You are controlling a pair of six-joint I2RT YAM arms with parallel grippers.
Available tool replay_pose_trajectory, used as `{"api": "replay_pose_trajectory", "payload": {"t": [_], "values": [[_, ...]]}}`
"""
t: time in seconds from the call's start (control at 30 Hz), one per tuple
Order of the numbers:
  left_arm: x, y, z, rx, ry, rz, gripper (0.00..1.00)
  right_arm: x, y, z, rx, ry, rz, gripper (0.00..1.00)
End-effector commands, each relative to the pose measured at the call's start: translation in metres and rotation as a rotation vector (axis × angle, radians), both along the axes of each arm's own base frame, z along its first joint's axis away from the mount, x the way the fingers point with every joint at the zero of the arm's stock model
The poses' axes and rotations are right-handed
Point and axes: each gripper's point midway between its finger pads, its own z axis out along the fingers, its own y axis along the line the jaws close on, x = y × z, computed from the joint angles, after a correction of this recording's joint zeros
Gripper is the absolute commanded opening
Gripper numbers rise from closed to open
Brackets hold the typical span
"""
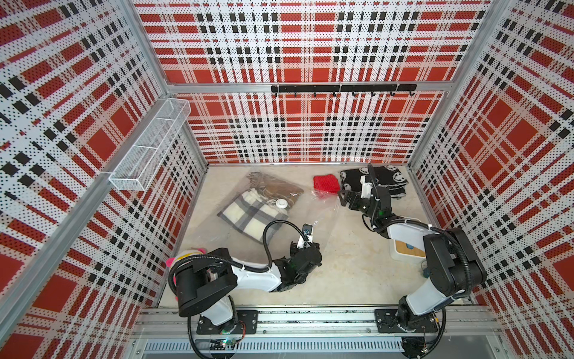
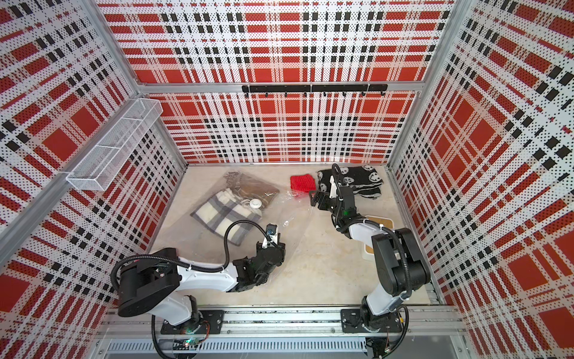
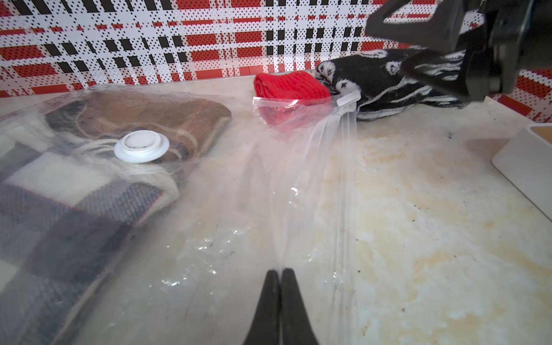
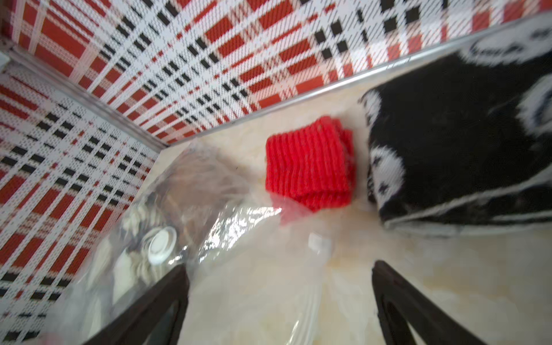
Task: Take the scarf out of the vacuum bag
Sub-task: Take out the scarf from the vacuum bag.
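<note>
Top views, both: table read as a clock, back wall at 12, arm rail at 6. Left gripper point(image 1: 307, 245) sits low at the 6 o'clock end of the vacuum bag point(image 1: 298, 223); its tips are hidden under the wrist here. Right gripper point(image 1: 344, 199): jaws spread wide, empty, off the table just beside the bag's 2 o'clock corner.

Bag lies flat, long axis roughly 9 to 3, zip-seal edge at the 3 o'clock end, white valve point(image 1: 281, 203) face up. Inside, packed toward 10 o'clock: grey-checked scarf point(image 1: 248, 214) and brown scarf point(image 1: 279, 189). Outside: red scarf point(image 1: 326, 183) touching the bag's corner, with a black-and-white scarf point(image 1: 388, 181) beside it at 3 o'clock.

Left arm: base at 7 o'clock, folded low, forearm reaching toward 3 o'clock. Right arm: base at 5 o'clock, elbow high, forearm reaching toward 11 o'clock over a white tray point(image 1: 400, 251), gripper aimed at 9.

Left wrist: fingertips point(image 3: 270, 286) pressed together with bag film pinched between them. A raised ridge of film runs from them to the white slider point(image 3: 348, 99) by the red scarf.

Right wrist (blurred): fingers point(image 4: 161, 301) far apart, holding nothing, with bag film and bare table below them. Valve, slider and red scarf lie ahead.
</note>
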Motion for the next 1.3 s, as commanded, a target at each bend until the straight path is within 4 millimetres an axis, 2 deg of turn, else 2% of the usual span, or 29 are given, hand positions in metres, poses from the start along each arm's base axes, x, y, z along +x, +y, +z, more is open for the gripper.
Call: {"api": "replay_pose_trajectory", "payload": {"t": [0.0, 0.1, 0.27, 0.4, 0.5, 0.63, 0.77, 0.87, 1.0, 1.13, 1.27], "values": [[0.003, -0.005, 0.016, -0.09, -0.037, 0.026, 0.0, -0.03, 0.032, 0.014, 0.053, -0.042, 0.13, 0.92], [-0.002, -0.005, 0.025, -0.112, -0.055, 0.021, 0.0, -0.055, 0.05, 0.006, 0.056, -0.047, 0.172, 0.88], [-0.004, -0.002, 0.038, -0.141, -0.07, 0.013, 0.0, -0.097, 0.073, 0.002, 0.079, -0.065, 0.248, 0.72], [-0.003, -0.002, 0.045, -0.168, -0.076, -0.002, 0.0, -0.112, 0.08, -0.01, 0.05, -0.074, 0.225, 0.7], [-0.003, -0.007, 0.049, -0.176, -0.078, -0.015, 0.0, -0.119, 0.093, -0.021, 0.061, -0.078, 0.245, 0.68], [-0.004, -0.017, 0.05, -0.211, -0.072, -0.055, 0.0, -0.117, 0.114, -0.034, 0.109, -0.056, 0.284, 0.63], [0.004, -0.005, 0.058, -0.241, -0.091, -0.023, 0.0, -0.108, 0.128, -0.051, 0.128, -0.037, 0.258, 0.57], [0.017, 0.004, 0.064, -0.261, -0.091, -0.012, 0.0, -0.11, 0.138, -0.062, 0.137, -0.034, 0.263, 0.5], [0.025, 0.008, 0.072, -0.276, -0.106, 0.004, 0.0, -0.109, 0.147, -0.075, -0.012, -0.068, 0.204, 0.47], [0.022, -0.001, 0.075, -0.289, -0.112, -0.02, 0.0, -0.084, 0.15, -0.087, -0.106, -0.083, 0.108, 0.47], [0.02, 0.002, 0.083, -0.303, -0.126, -0.015, 0.0, -0.06, 0.166, -0.092, -0.138, -0.086, 0.096, 0.46]]}}
